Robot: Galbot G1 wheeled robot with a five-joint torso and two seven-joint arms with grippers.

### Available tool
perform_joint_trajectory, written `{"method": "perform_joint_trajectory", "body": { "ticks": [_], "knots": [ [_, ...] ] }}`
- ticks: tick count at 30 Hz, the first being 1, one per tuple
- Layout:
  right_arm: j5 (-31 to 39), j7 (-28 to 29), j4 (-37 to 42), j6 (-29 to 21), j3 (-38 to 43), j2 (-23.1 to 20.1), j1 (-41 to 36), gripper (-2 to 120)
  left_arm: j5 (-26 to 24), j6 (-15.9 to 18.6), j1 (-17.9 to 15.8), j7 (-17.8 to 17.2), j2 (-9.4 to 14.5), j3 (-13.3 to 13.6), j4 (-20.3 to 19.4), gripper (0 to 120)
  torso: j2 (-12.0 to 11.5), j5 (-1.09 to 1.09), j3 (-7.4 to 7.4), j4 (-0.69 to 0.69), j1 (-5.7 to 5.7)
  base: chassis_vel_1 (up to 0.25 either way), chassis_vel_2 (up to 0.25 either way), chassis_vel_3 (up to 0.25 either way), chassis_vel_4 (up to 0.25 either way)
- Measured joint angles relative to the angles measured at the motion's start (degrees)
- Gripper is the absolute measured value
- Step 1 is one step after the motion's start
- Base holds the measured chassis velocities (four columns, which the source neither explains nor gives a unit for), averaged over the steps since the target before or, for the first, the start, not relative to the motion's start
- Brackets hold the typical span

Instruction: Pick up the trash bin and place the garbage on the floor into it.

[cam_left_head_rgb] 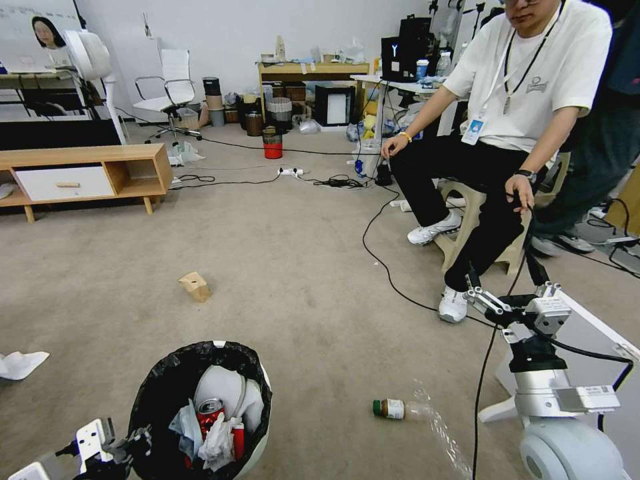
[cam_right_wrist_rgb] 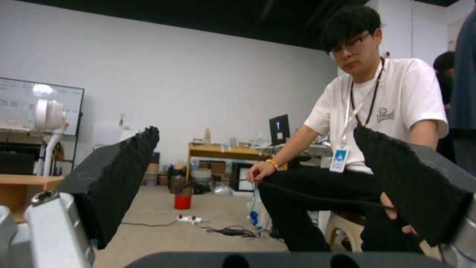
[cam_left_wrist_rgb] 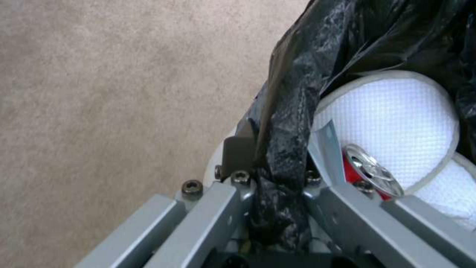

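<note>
The trash bin (cam_left_head_rgb: 257,427), white with a black bag liner, is at the lower left of the head view. It holds a white lid piece (cam_left_wrist_rgb: 392,119), a red can (cam_left_wrist_rgb: 372,175) and tissue. My left gripper (cam_left_head_rgb: 133,445) is shut on the bin's bag-covered rim (cam_left_wrist_rgb: 280,175). Garbage lies on the floor (cam_left_head_rgb: 300,267): a clear green-capped bottle (cam_left_head_rgb: 405,409) to the right of the bin, a tan cardboard box (cam_left_head_rgb: 195,287) farther off, and a white tissue (cam_left_head_rgb: 20,364) at the left. My right gripper (cam_left_head_rgb: 481,298) is raised at the right, open (cam_right_wrist_rgb: 255,134) and holding nothing.
A person sits on a stool (cam_left_head_rgb: 467,220) at the right, one shoe (cam_left_head_rgb: 453,305) close to my right gripper. Black cables (cam_left_head_rgb: 390,280) cross the carpet. A low wooden cabinet (cam_left_head_rgb: 133,173) stands far left, a red bucket (cam_left_head_rgb: 272,144) at the back.
</note>
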Motion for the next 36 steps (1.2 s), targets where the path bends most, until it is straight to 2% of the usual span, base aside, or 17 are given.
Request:
{"method": "perform_joint_trajectory", "body": {
  "ticks": [11,26,32,34,35,36],
  "knots": [
    [-0.04,-0.10,-0.11,0.63,-0.03,-0.36,-0.23,100,0.68,-0.30,0.42,0.59,-0.35,0.08,-0.06,2,0.00,0.00,0.00,-0.01,0.00,-0.052,0.052,0.057,-0.058],
    [-1.38,-3.14,0.00,0.66,1.08,-3.66,-0.52,100,1.18,-0.46,0.81,0.98,-0.79,0.34,-0.21,2,0.00,0.01,0.00,-0.01,0.00,0.000,0.000,0.000,0.000],
    [-1.41,-3.57,0.82,-6.41,-0.53,-9.59,0.57,100,1.51,-0.53,1.15,1.26,-0.74,0.51,-0.41,2,0.00,0.01,-0.01,-0.01,0.00,0.000,0.000,0.000,0.000],
    [1.50,-2.95,0.84,-14.18,-4.14,-15.53,1.14,100,1.77,-0.58,1.36,1.44,-0.74,0.63,-0.41,2,0.00,0.02,0.00,-0.01,0.00,0.000,0.000,0.000,0.000],
    [1.50,-2.95,0.84,-14.18,-4.14,-15.53,1.14,100,1.77,-0.58,1.36,1.44,-0.74,0.63,-0.41,2,0.00,0.02,0.00,-0.01,0.00,0.000,0.000,0.000,0.000],
    [2.90,-3.05,0.63,-18.08,-5.94,-18.55,1.69,100,1.90,-0.66,1.52,1.60,-0.74,0.69,-0.41,2,0.00,0.01,0.00,0.00,0.00,0.000,0.000,0.000,0.000]
  ]
}}
